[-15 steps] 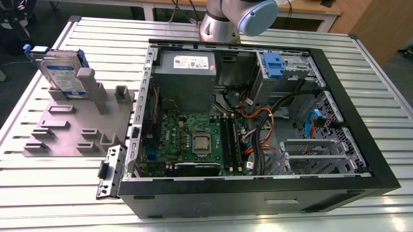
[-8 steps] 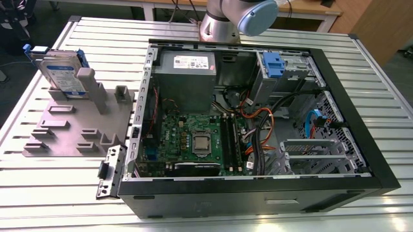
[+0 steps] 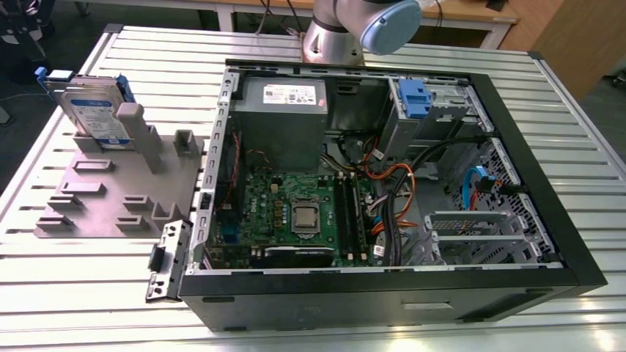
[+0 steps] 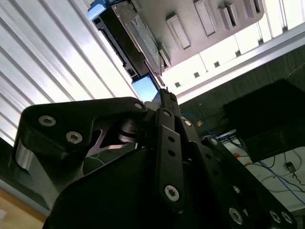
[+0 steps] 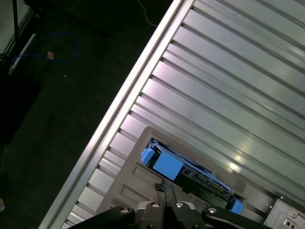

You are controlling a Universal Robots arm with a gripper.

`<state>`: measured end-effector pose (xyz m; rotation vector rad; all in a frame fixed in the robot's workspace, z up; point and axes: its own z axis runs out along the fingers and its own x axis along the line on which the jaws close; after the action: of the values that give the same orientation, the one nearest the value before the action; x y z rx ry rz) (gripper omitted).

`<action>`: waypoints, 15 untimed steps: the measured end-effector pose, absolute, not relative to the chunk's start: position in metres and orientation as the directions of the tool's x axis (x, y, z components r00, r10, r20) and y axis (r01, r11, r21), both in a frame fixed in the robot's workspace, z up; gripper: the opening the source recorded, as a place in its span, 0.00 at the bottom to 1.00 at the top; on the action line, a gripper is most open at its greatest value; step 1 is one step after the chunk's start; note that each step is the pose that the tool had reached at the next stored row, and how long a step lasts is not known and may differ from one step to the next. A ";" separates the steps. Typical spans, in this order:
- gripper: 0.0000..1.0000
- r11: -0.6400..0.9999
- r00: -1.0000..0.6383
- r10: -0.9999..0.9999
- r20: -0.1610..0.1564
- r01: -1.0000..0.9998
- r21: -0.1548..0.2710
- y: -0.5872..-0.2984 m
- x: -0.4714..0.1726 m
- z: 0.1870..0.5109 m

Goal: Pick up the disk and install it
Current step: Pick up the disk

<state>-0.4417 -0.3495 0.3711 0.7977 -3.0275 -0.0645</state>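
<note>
Where the flat silver metal disk in its blue plastic bracket (image 3: pixel 93 110) stands: on edge in a slot of the flat grey plastic holder plate (image 3: pixel 98 198), at the exterior view's left, outside the case.
Black gripper (image 5: pixel 161 188): fingers drawn together, nothing between them; it points toward the disk in the first wrist view and is apart from it.
Open black metal computer case (image 3: pixel 391 293): just beside the plate on the ribbed aluminium table (image 3: pixel 98 293).

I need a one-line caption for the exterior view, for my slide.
The disk stands upright in a grey holder beside the open computer case.
</note>
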 end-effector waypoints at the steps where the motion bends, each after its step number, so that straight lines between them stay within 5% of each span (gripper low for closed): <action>1: 0.11 0.868 -0.869 -0.495 -0.001 -0.494 0.042 -0.350 -0.442 0.371; 15: 0.11 0.851 -0.852 -0.523 -0.001 -0.523 0.042 -0.350 -0.442 0.371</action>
<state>-0.4417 -0.3495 0.3710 0.8509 -3.0122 -0.0642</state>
